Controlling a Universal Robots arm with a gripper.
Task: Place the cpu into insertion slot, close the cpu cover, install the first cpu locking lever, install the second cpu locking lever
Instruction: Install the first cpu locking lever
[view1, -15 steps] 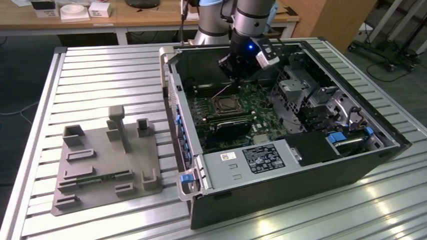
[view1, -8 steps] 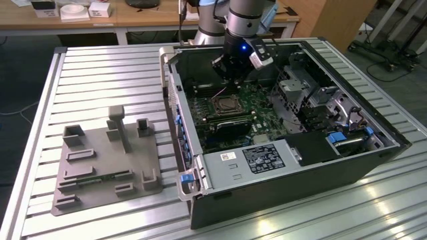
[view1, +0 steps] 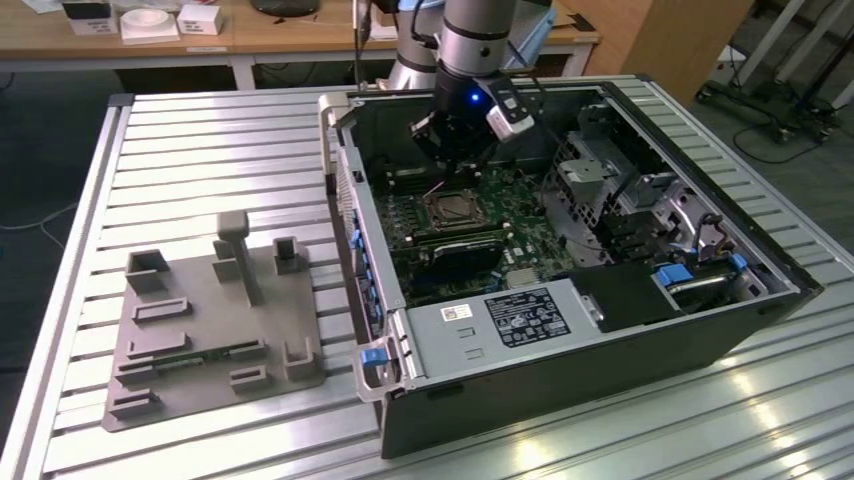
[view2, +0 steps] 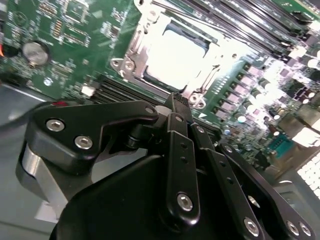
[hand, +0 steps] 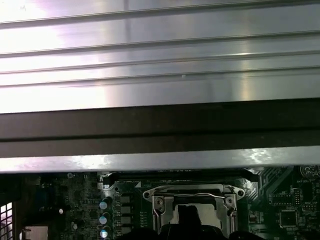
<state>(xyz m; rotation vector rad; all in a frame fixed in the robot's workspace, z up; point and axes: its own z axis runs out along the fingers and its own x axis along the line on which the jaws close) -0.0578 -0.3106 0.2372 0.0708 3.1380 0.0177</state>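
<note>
Silvery-grey little square cpu (view2: 172, 56) lies in the silver-rimmed square insertion slot (view2: 127, 60), just beyond the tips of the black metal claw (view2: 178, 102). Claw looks pinched shut, holding nothing. Best to press slow and straight.

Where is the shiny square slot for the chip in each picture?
Exterior view: the insertion slot sits mid-board inside the open computer case, close by the gripper.
Second wrist view: the insertion slot gleams just beyond the gripper.
First wrist view: the insertion slot lies near a row of capacitors.
Shared landmark: the green circuit board framing it in all three.
</note>
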